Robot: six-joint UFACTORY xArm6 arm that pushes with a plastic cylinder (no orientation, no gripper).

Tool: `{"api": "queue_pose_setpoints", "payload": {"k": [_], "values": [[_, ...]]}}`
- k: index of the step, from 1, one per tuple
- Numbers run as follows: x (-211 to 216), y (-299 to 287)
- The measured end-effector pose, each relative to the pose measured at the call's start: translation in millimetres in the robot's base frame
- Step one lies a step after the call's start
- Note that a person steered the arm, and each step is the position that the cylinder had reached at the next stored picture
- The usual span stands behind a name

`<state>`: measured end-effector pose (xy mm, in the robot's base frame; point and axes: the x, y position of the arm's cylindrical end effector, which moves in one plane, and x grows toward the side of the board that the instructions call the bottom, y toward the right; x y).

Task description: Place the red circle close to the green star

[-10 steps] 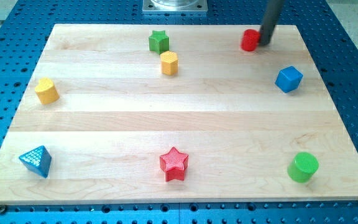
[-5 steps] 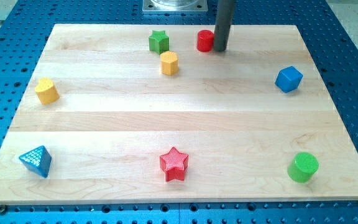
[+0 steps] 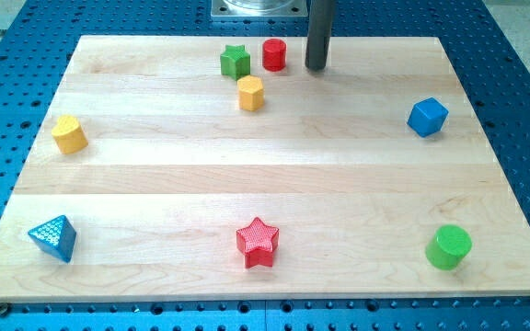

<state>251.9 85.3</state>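
The red circle stands near the view's top, just right of the green star, with a small gap between them. My tip rests on the board to the right of the red circle, apart from it. The dark rod rises from the tip out of the view's top.
A yellow hexagon block sits just below the star and circle. A second yellow block is at the left, a blue cube at the right. A blue triangle, a red star and a green cylinder lie along the bottom of the wooden board.
The red circle slid left along the top edge, from the right side to just beside the green star. My tip moved left behind it and now stands apart from it.
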Motion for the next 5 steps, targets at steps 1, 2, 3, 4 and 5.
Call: {"api": "queue_pose_setpoints", "payload": {"k": [1, 2, 3, 4, 5], "values": [[-4, -14], [-9, -21], [-17, -21], [-21, -23], [-18, -50]]}}
